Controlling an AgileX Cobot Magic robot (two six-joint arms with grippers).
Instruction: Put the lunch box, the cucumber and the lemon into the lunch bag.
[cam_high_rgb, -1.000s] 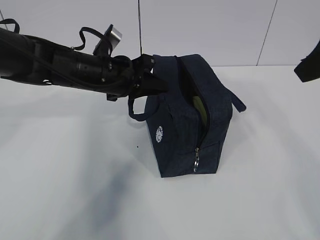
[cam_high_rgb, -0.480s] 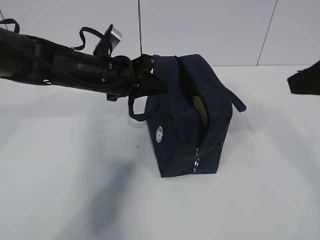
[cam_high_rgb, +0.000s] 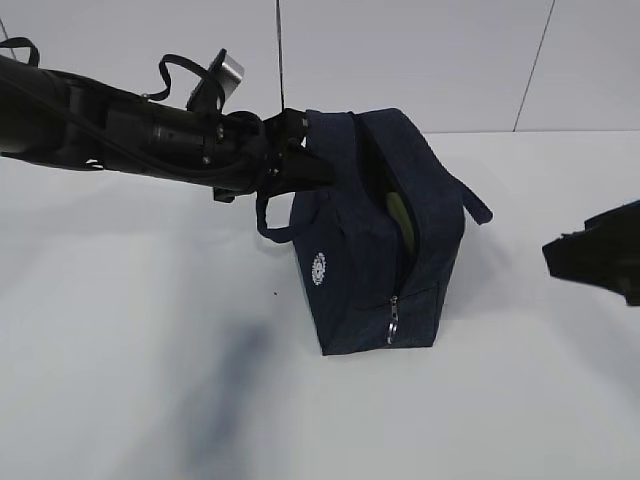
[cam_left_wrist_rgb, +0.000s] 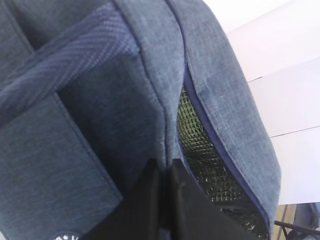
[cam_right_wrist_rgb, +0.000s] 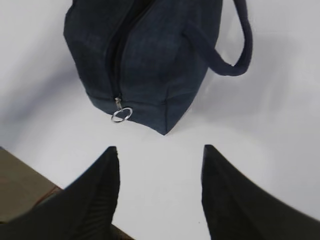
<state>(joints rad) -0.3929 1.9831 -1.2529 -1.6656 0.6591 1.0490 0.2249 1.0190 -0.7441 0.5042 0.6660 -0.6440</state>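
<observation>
The dark navy lunch bag (cam_high_rgb: 365, 255) stands mid-table, its zipper partly undone along the top and down the front. My left gripper (cam_high_rgb: 322, 172) is shut on the bag's fabric edge beside the opening; in the left wrist view the pinch (cam_left_wrist_rgb: 164, 172) sits next to the silver lining (cam_left_wrist_rgb: 200, 145). A pale green patch (cam_high_rgb: 400, 215) shows inside, and I cannot tell which item it is. The lunch box, cucumber and lemon are otherwise hidden. My right gripper (cam_high_rgb: 565, 255) hangs open and empty right of the bag; its wrist view has the gripper (cam_right_wrist_rgb: 160, 150) short of the ring pull (cam_right_wrist_rgb: 121, 114).
A loop handle (cam_right_wrist_rgb: 235, 55) droops off the bag's right side, another (cam_high_rgb: 270, 225) hangs on the left under my left arm. The white table (cam_high_rgb: 150, 330) spreads around the bag. Its edge and brown floor (cam_right_wrist_rgb: 20, 192) show low in the right wrist view.
My right gripper has come down and leftward into view at the right side of the table. The left arm and the bag have stayed put.
</observation>
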